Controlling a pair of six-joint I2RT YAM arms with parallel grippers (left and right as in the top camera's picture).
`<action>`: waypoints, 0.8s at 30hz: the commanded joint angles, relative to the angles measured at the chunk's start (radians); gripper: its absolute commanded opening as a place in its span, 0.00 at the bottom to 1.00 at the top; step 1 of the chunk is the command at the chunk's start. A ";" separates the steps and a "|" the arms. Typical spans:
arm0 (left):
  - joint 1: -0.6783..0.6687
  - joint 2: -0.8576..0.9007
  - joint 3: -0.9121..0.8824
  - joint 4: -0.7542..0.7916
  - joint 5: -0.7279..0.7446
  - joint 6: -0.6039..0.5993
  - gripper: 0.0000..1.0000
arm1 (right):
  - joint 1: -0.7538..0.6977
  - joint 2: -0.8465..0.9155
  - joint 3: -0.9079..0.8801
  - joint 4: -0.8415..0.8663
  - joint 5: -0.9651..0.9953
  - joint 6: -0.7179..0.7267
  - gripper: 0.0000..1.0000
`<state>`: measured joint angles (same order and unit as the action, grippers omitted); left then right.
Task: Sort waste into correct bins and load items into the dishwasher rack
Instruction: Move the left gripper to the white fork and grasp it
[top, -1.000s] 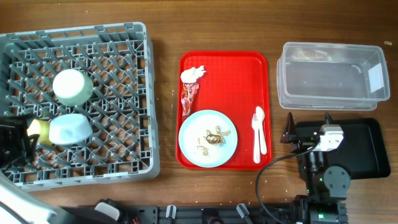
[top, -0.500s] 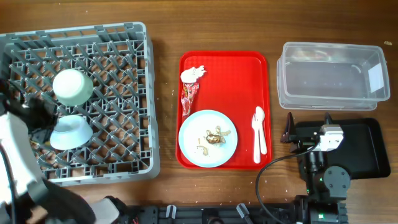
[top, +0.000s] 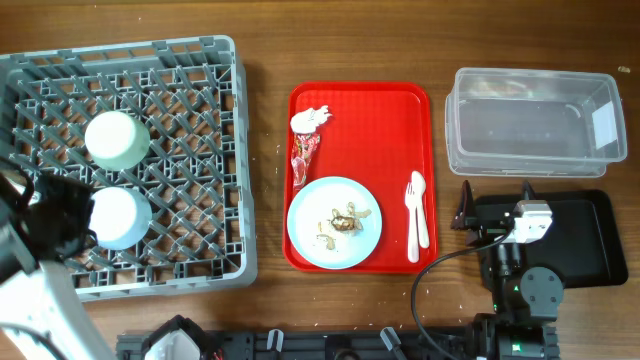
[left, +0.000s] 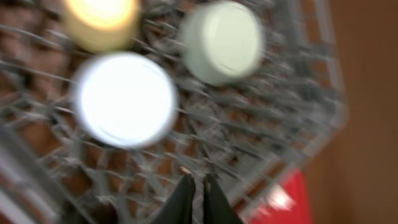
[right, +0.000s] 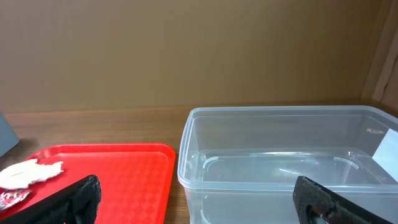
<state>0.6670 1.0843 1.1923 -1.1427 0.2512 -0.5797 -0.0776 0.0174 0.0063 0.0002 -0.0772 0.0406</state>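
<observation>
The grey dishwasher rack (top: 190, 120) holds an upturned mint-green bowl (top: 117, 138) and an upturned pale blue bowl (top: 120, 217). The blurred left wrist view shows both bowls (left: 221, 40) (left: 124, 99) and the yellow cup (left: 102, 18) in the rack (left: 261, 143). My left gripper (left: 196, 186) is shut and empty above the rack; my left arm (top: 50, 225) hides the cup from overhead. The red tray (top: 370, 130) carries a tissue (top: 311, 119), a red wrapper (top: 302, 155), a pale blue plate (top: 310, 235) with food scraps (top: 343, 220), and white cutlery (top: 416, 210). My right gripper (top: 496, 200) is open and empty.
The clear tub (top: 535, 122) stands at the back right, and the black tray (top: 590, 240) lies in front of it under my right arm. The right wrist view shows the tub (right: 280, 155) ahead, with the red tray (right: 106, 174) and the tissue (right: 28, 173) to the left.
My left arm swung over the rack's left side. The pale blue bowl, tilted beside the yellow cup before, now sits flat and upturned. The right arm has not moved.
</observation>
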 joint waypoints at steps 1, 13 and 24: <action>-0.075 -0.116 0.003 0.034 0.408 -0.008 0.43 | -0.002 -0.003 -0.001 0.002 0.010 0.012 1.00; -1.219 0.311 0.066 0.306 -0.362 0.048 1.00 | -0.002 -0.003 -0.001 0.002 0.010 0.012 1.00; -1.382 0.484 0.065 0.394 -0.196 0.089 0.98 | -0.002 -0.003 -0.001 0.002 0.010 0.012 1.00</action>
<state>-0.6750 1.5532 1.2324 -0.7509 -0.0105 -0.5171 -0.0776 0.0177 0.0063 0.0002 -0.0772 0.0406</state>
